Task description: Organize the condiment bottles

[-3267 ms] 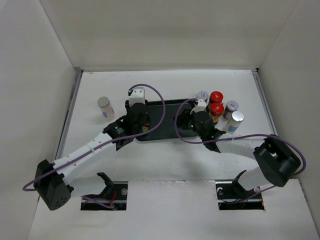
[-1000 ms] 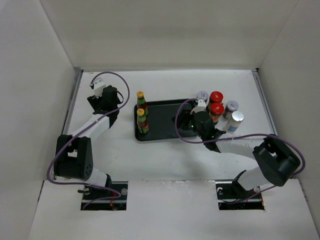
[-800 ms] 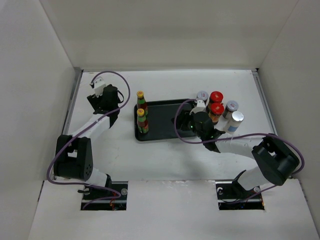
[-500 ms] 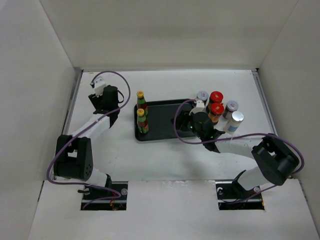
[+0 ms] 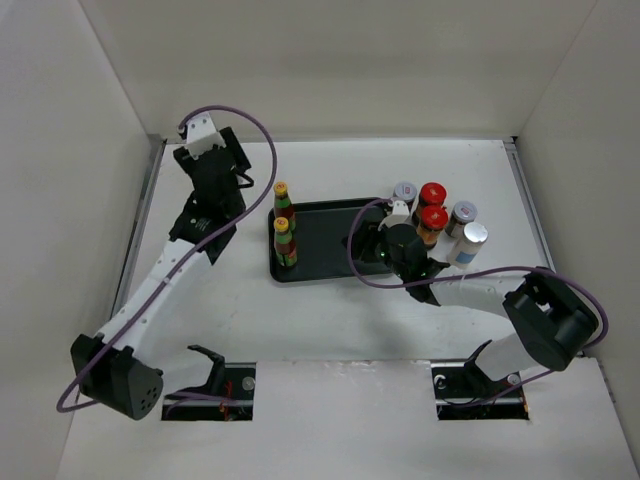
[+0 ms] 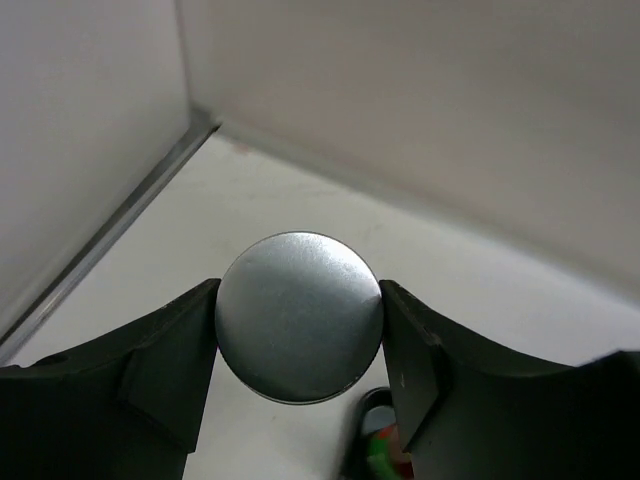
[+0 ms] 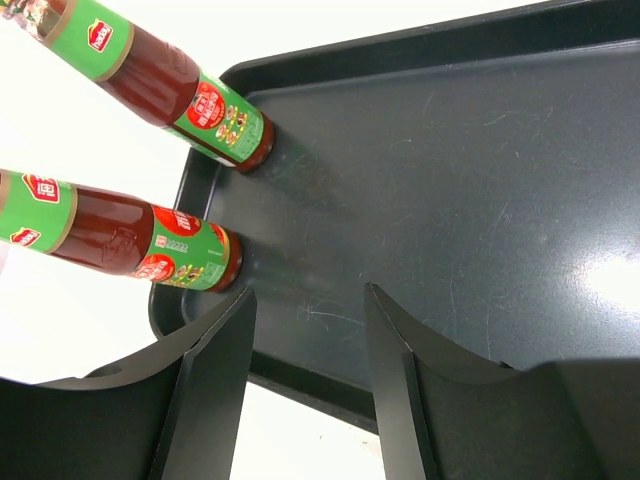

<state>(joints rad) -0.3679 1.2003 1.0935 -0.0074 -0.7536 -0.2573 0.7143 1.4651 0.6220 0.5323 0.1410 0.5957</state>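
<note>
Left end effector (image 6: 298,322) is clamping a silver-lidded jar (image 6: 298,300) between its two fingers, close to the far-left corner of the bench (image 5: 300,320). Right end effector (image 7: 305,335) is hanging over the black tray (image 5: 325,245) mid-bench, fingers partly open and gripping nothing. Two yellow-capped sauce bottles (image 5: 285,243) are standing upright along the tray's left edge. Two red-lidded jars (image 5: 432,194) and three other silver-lidded containers (image 5: 472,236) are clustering just beside the tray's right end.

Left the tray (image 5: 322,252) for the silver-lidded jar (image 6: 298,318) at far left, clamped the left pincer (image 6: 300,300) on it, and now raised it off the desk (image 5: 300,322), stretched out longer and farther back.
</note>
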